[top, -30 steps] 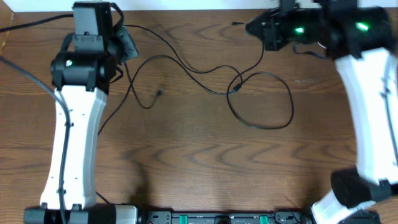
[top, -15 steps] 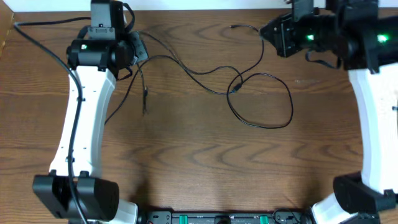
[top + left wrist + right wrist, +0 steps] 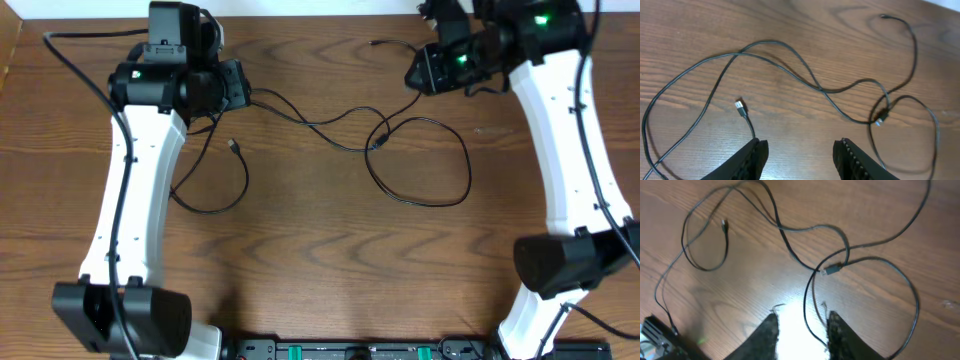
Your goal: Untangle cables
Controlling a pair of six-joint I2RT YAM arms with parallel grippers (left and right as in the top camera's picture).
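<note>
Left fingers (image 3: 752,159) and right fingers (image 3: 766,339) hang released and empty above the counter (image 3: 300,262), where the cables (image 3: 381,141) lie crossed mid-scene; untangling looks largely undone.

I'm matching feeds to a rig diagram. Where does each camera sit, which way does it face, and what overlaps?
Overhead: fixed above the table, looking straight down; both arms, left pincer and right pincer show.
Left wrist: on the left arm, tilted down across the black cables; the open left pincer frames the bottom.
Right wrist: on the right arm, tilted down over the same cables; the open right pincer frames the bottom.
Shared: all three see the plug at the crossing.
</note>
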